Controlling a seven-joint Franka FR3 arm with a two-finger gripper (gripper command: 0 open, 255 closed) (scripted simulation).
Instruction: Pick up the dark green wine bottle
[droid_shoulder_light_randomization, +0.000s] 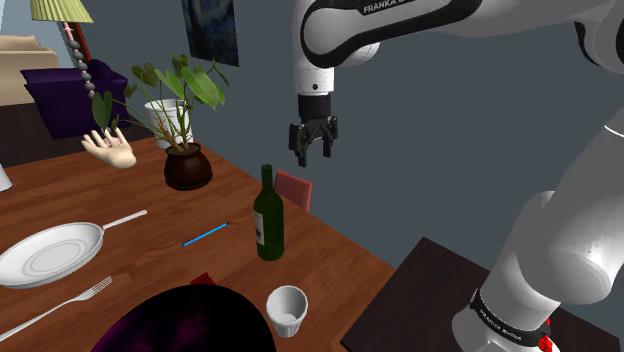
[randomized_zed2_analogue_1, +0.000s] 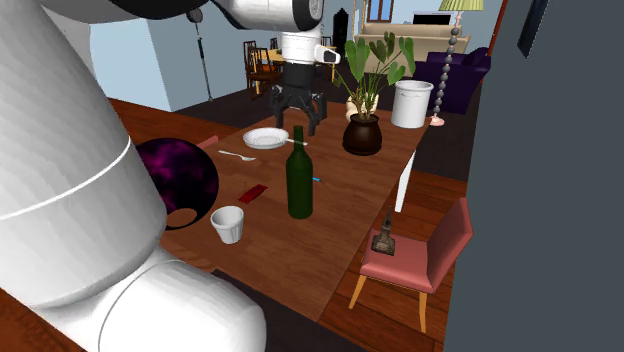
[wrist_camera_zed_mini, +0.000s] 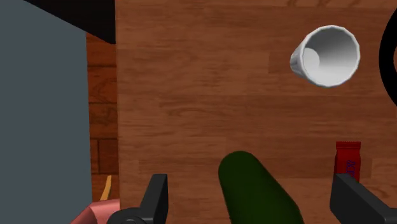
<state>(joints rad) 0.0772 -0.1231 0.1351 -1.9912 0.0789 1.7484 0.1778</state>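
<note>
While scanning the shoulder view, spot the all-black two-finger gripper (droid_shoulder_light_randomization: 313, 141) hanging fingers-apart, above and just beyond the upright, narrow-necked dark green wine bottle (droid_shoulder_light_randomization: 268, 222) on the brown wooden table (droid_shoulder_light_randomization: 335, 255), likely lining up a grasp. Read "FRANKA" on the white arm (droid_shoulder_light_randomization: 345, 30); bottle's pale label illegible. Second exterior view: gripper (randomized_zed2_analogue_1: 296, 114) clear of the bottle (randomized_zed2_analogue_1: 299, 182). Wrist view: bottle between spread fingers, untouched; flat red packet (wrist_camera_zed_mini: 348, 167), print unreadable.
</note>
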